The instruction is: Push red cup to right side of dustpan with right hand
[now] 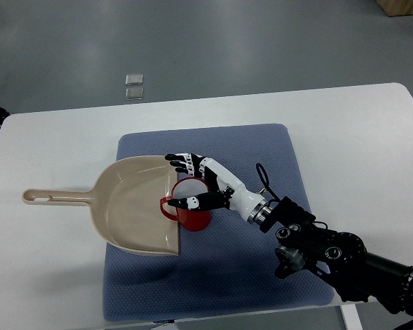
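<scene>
Red cup (193, 210) upright at dustpan (134, 206) mouth (right edge) — right hand (203, 184) over it, fingers spread, gripping nothing.

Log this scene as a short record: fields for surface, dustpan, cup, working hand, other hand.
surface: white table with a blue mat on it
dustpan: beige dustpan, handle pointing left, lying on the mat's left part
cup: red cup, upright, at the dustpan's open right edge
working hand: right robot hand, fingers spread around the cup's rim, not closed on it
other hand: left, not in view
</scene>
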You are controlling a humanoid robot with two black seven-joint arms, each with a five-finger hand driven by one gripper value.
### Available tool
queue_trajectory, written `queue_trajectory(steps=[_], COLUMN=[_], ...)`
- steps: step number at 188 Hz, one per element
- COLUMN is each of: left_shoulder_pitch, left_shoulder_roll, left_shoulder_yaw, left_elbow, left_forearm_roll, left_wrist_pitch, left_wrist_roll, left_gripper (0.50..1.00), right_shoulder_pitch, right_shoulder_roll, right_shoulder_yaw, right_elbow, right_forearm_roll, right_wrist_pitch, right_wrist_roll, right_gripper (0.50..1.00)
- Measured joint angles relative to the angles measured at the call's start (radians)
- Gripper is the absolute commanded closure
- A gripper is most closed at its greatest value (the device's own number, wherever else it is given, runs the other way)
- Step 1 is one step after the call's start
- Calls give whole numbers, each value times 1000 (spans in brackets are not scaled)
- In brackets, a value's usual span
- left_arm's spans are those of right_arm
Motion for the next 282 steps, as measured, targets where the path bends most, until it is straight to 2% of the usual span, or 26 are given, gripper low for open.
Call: queue_trajectory(steps=[73, 134, 192, 235, 282], left_shoulder_pitch=[0, 0, 0, 0, 0], left_shoulder_roll=[0, 0, 0, 0, 0], left_shoulder_yaw=[0, 0, 0, 0, 0], left_elbow=[0, 0, 0, 0, 0], left_forearm_roll=[0, 0, 0, 0, 0], left_wrist_pitch=[0, 0, 0, 0, 0], left_wrist_roll=[0, 0, 0, 0, 0], left_gripper=[500, 500, 500, 500, 500], right_shoulder_pitch=[1, 12, 53, 64, 71], right_shoulder_roll=[-2, -45, -106, -112, -112], right_shoulder_yaw=[34, 95, 136, 138, 145], right_elbow=[-9, -50, -150, -161, -161], right_forearm_roll=[23, 75, 320, 481, 725], right_wrist_pitch=[8, -3, 15, 18, 67], right_wrist_roll=[0, 0, 0, 0, 0], right_gripper=[574, 574, 576, 576, 576])
